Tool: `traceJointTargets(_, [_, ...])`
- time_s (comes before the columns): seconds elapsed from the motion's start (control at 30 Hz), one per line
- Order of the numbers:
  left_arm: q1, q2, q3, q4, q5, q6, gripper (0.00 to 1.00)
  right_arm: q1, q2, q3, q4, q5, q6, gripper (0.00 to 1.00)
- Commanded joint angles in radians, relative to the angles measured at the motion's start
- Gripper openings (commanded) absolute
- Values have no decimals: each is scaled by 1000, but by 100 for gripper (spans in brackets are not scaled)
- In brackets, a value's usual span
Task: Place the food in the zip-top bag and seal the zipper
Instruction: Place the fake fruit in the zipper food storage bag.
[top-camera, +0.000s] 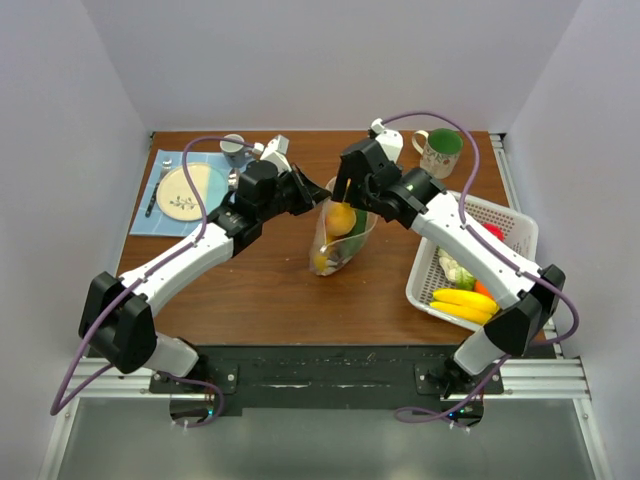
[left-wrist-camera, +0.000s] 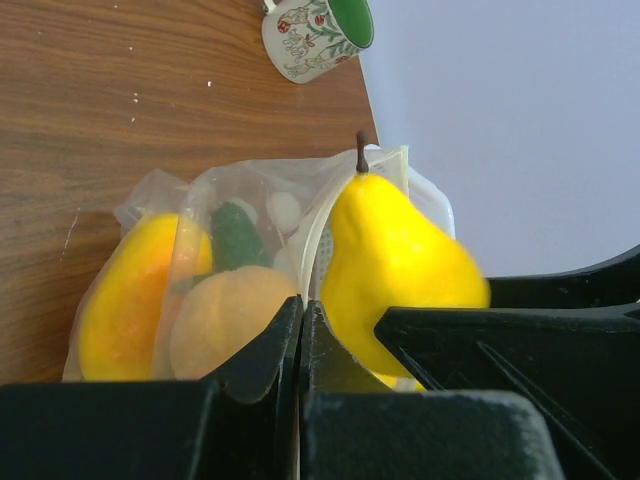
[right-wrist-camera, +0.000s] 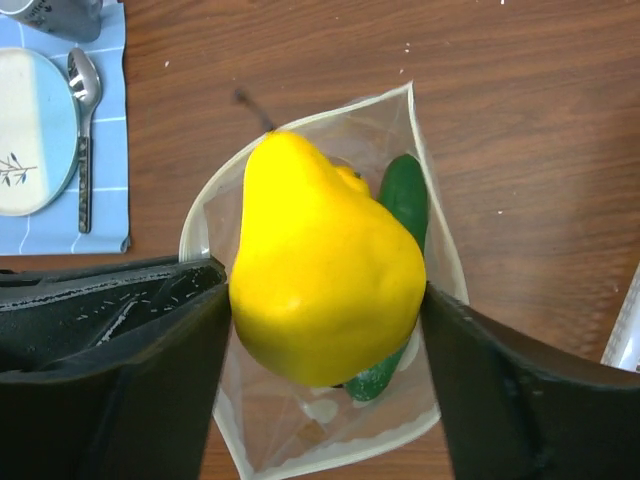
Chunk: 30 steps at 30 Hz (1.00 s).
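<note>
Pear (right-wrist-camera: 325, 270) — in right gripper (right-wrist-camera: 325, 300) — over zip-top bag (right-wrist-camera: 370, 130); left gripper (left-wrist-camera: 300, 320) pinching it.

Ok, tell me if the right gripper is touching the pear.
Touching. The right wrist view shows the right gripper with its fingers pressed against both sides of the pear, no gap.

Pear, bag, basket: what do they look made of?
The pear looks like moulded plastic or foam: uniform yellow, faintly dimpled, slight sheen. The bag is thin clear plastic film: contents show through, and it creases. The basket seems to be rigid white plastic, with slotted walls.
</note>
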<state>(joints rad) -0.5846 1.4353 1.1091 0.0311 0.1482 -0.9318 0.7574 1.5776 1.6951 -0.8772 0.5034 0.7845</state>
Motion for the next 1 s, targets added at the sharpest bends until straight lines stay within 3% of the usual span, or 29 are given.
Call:
traceJointTargets(0.0, [3, -47, 51, 35, -10, 7, 0, -1, -27, 43, 0, 60, -33, 90])
traceJointTargets(0.17, [5, -46, 49, 41, -9, 4, 0, -1, -34, 64, -28, 52, -54, 96])
traceJointTargets(0.5, [6, -47, 54, 44, -10, -1, 0, -18, -106, 23, -117, 115, -44, 95])
traceJointTargets(0.6, [23, -47, 61, 38, -4, 1, 0, -97, -193, -29, -212, 150, -31, 93])
traceJointTargets(0.77, [34, -33, 57, 59, 13, -9, 0, -447, -468, -271, -223, 28, -83, 90])
traceJointTargets(0.97, [35, -3, 43, 99, 45, -27, 0, -558, -620, -489, -333, 64, -28, 90])
